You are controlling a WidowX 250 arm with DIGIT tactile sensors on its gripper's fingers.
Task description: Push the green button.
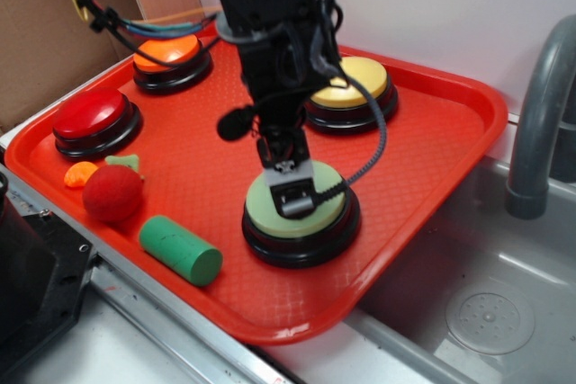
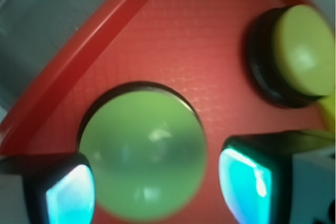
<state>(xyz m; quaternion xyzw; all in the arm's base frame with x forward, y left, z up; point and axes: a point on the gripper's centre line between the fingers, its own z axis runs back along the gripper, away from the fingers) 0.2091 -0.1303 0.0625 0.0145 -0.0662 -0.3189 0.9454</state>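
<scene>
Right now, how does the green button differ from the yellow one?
The green button is pale green and nearer the tray's front edge; the yellow button sits toward the back. The end effector is directly over the green button; nothing is over the yellow one. Both are round domes on black ring bases on the red tray.

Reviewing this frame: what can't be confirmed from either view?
- Contact: in the exterior view the gripper covers the green button's centre, so pressing cannot be confirmed.
- Wrist view: blurred; the button shows between two fingers, but their height above it is unreadable.
- Jaws: the gap is hidden in the exterior view.
- Yellow button: cut off by the right edge of the wrist view.
</scene>
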